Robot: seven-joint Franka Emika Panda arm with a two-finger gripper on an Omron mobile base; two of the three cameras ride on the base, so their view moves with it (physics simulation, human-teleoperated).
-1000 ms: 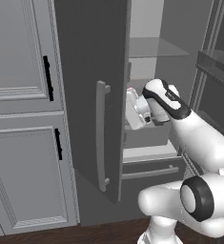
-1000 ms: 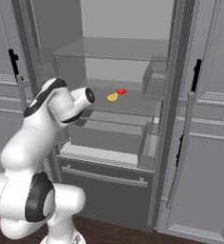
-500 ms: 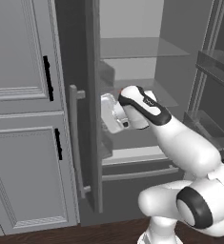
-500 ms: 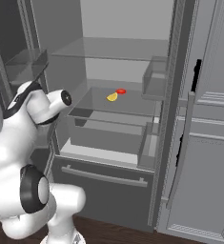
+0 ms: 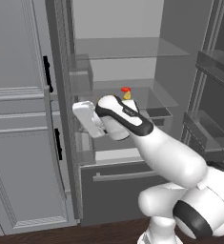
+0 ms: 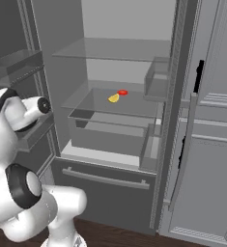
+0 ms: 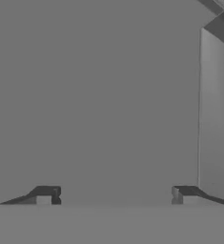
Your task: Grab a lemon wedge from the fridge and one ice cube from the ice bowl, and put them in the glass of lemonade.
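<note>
- Gripper empty, jaws wide apart, facing the fridge door
- Swing it toward the lemon wedge, avoiding the red thing beside it

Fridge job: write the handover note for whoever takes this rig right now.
Gripper: open, holding nothing, facing a plain grey surface close up.
Fridge: both doors open, lower drawer shut.
Lemon wedge: lies on the middle glass shelf, beside a small red thing, untouched.
Done: fridge opened.
Left: turn the hand toward the shelf, pick up the wedge, carry it to the glass of lemonade, then add one ice cube from the ice bowl.
</note>
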